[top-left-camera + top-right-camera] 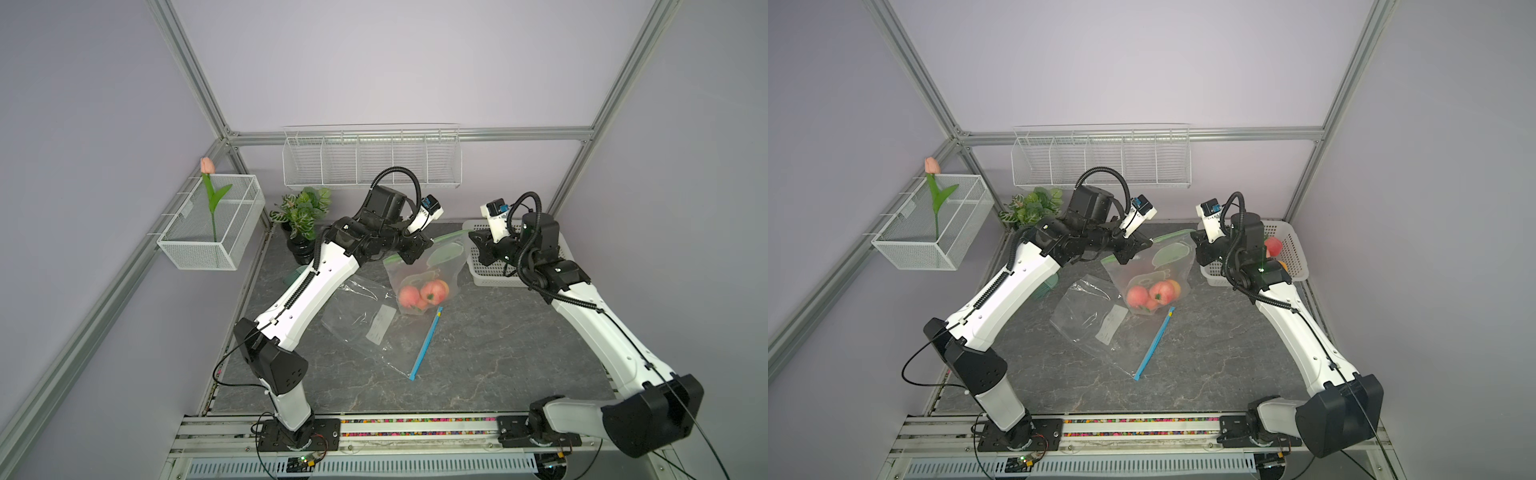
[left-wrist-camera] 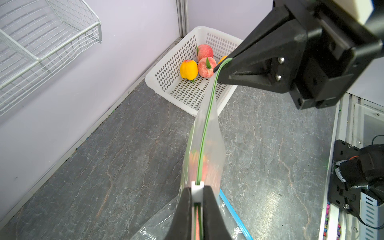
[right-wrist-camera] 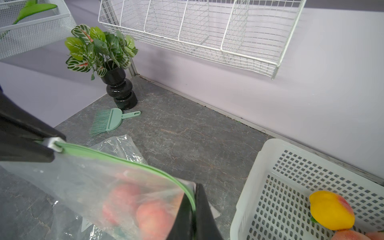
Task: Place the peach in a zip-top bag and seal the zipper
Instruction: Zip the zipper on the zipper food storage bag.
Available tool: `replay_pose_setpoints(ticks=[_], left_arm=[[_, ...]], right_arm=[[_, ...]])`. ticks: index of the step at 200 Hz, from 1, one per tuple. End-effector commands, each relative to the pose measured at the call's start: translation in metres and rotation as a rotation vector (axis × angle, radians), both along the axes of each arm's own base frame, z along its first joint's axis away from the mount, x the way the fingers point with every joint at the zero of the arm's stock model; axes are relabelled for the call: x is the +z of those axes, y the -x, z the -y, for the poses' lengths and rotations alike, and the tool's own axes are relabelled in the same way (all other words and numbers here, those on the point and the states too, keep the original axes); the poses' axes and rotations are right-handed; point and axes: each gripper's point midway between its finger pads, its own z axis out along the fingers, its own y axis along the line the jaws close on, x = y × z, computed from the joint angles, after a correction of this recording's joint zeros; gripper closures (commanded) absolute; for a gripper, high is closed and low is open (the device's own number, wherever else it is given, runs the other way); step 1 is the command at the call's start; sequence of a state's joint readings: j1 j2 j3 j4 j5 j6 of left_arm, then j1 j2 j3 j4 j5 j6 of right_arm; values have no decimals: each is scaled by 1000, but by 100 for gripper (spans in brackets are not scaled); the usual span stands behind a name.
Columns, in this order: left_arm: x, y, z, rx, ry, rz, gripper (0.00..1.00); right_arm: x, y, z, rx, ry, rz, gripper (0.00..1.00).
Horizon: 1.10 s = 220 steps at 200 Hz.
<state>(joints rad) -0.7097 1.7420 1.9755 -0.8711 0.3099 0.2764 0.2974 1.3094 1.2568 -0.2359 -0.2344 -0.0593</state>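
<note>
Now both grippers hold the zip-top bag (image 1: 442, 266) up by its green zipper (image 2: 205, 128).
Left gripper (image 2: 197, 196) has its fingers pressed on the white slider (image 2: 197, 188) at one end; right gripper (image 2: 220, 69) pinches the other end, the zipper stretched between them. Peaches (image 1: 422, 293) sit inside the bag, whose bottom seems to rest on the table (image 1: 498, 353), near the white basket (image 2: 166, 71).

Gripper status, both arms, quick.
The left gripper is shut on the white slider of the bag.
The right gripper is shut on the green zipper at the bag's other end.
</note>
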Motion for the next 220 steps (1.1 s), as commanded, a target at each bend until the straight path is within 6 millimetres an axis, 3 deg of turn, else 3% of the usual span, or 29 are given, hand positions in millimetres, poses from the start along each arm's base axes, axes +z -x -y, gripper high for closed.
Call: replay_pose_setpoints(ticks=[1,220], left_arm=[[5,2,-24,59,-21,0,89],[-19,21,-66,184,-55,-5,89]], right_arm=[[4,-16,26,-156,12,5,93],[1,-33,39,-263,8,-5,93]])
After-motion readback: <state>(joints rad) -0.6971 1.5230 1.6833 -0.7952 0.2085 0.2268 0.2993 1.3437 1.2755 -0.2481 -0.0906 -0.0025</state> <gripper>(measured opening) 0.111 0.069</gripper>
